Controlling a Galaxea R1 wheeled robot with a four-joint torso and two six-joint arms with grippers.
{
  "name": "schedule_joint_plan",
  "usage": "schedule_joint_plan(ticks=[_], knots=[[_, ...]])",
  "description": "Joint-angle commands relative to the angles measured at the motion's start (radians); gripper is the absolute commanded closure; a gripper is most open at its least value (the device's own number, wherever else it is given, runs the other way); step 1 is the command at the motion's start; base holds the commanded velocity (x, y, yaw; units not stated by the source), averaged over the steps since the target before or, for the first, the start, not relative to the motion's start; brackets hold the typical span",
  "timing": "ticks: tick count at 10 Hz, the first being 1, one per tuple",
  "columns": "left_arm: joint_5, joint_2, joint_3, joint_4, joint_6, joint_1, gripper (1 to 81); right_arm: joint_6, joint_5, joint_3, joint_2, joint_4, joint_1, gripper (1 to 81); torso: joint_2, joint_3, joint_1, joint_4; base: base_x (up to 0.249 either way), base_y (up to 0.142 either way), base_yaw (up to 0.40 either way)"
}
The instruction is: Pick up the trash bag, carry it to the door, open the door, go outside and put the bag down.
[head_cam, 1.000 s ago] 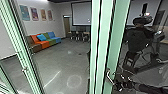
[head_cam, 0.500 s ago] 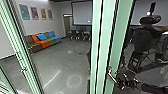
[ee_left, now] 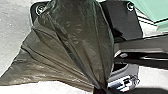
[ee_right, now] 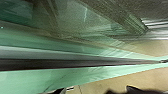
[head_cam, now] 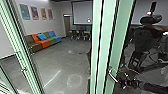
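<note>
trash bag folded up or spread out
Spread out: the trash bag fans wide in the left wrist view, creases converging at one end.

In the left wrist view, the robot's wide plate (ee_left: 125, 15) is black, flat and smooth, with round corners. A round fitting (ee_left: 130, 6) with a pale ring sits in one corner, and another sits in a second corner. The bar (ee_left: 147, 50) beside it is dark grey and black, with straight edges. Near it is a rounded dark grey part (ee_left: 121, 76) with white and black bits. The head view shows a black right arm (head_cam: 155, 88) and a lumpy black right hand (head_cam: 120, 82) with small shiny spots.
</note>
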Motion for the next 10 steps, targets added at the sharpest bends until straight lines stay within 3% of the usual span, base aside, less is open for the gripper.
schedule_joint_plan(ticks=[1, 10], knots=[[0.065, -0.012, 0.007, -0.006, 0.001, -0.044, 81.1, 0.031, -0.099, -0.05, -0.137, -0.023, 0.112, 1.0, 0.0, 0.0, 0.0, 0.0, 0.0, 0.0, 0.0], [0.065, -0.012, 0.007, -0.006, 0.001, -0.044, 81.1, 0.029, -0.1, -0.07, -0.133, -0.048, 0.119, 1.0, 0.0, 0.0, 0.0, 0.0, 0.0, 0.0, 0.0]])
